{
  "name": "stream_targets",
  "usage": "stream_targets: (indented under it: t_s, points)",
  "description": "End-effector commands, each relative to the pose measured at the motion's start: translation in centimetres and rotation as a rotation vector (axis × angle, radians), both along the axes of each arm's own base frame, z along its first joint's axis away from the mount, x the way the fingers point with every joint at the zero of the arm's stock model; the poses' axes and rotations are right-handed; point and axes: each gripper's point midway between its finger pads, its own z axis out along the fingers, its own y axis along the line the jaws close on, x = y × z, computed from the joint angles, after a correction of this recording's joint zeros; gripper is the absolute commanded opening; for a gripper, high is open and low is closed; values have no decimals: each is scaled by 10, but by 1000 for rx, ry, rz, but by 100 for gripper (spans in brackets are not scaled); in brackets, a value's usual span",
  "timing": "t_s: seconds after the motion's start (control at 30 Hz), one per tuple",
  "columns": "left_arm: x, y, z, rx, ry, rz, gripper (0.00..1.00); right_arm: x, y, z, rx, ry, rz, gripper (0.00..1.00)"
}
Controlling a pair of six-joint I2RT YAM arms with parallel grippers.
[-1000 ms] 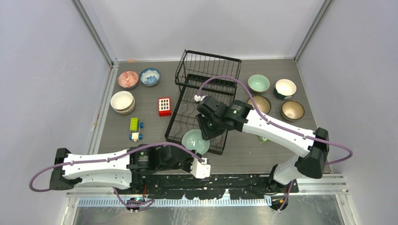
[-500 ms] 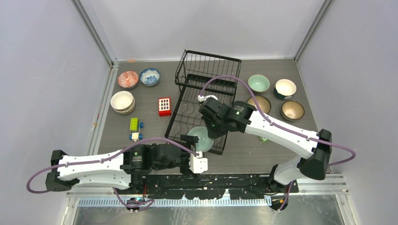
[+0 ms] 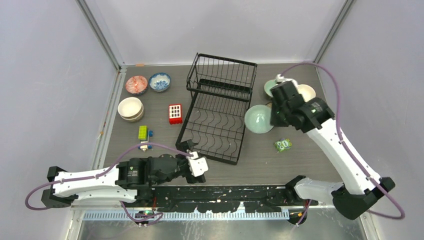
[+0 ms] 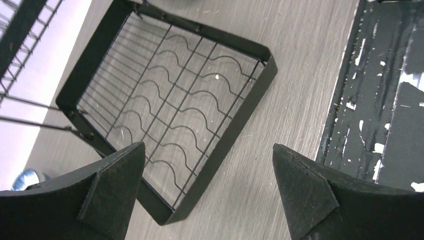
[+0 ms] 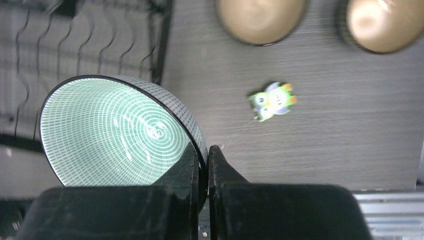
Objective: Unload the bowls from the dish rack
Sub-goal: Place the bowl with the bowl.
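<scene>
Right gripper (image 5: pixel 201 155) is being pinched shut on the rim of the pale green bowl (image 5: pixel 120 131), one finger inside and one outside, so the bowl is being held by its edge just off the dish rack's (image 3: pixel 210 156) right side, over the table (image 3: pixel 150 150). A spot is probably being sought among the other bowls (image 3: pixel 304 93) grouped toward the table's far right corner, with the green toy (image 3: pixel 283 145) lying closer to the near edge. Down at the table's near edge, the left gripper (image 4: pixel 207 160) is being held wide open and empty above the rack's near corner, likely to leave the way free. No bowl is being seen in the rack's slotted tray, so this may be the last.
</scene>
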Motion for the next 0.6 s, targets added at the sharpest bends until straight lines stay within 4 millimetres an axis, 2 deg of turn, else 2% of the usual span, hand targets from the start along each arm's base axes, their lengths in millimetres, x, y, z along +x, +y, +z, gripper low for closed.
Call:
stream_targets:
  t_s: [0.0,0.1,0.27,0.37,0.5,0.57]
  points:
    - [14,8,4,-108,68,174,100,36,-51,22,68,-137,-233,1]
    - [19,12,4,-155,131,267,100,71,-79,21,133,-199,-421,1]
    - [21,9,2,-261,248,383,100,140,-117,14,231,-299,-672,1]
    - [25,12,-3,-272,274,445,100,176,-137,1,221,-298,-747,1]
    - [34,21,-14,-265,266,543,100,219,-147,-12,191,-285,-761,1]
    - [34,21,-18,-269,277,558,100,234,-167,-28,173,-260,-807,1]
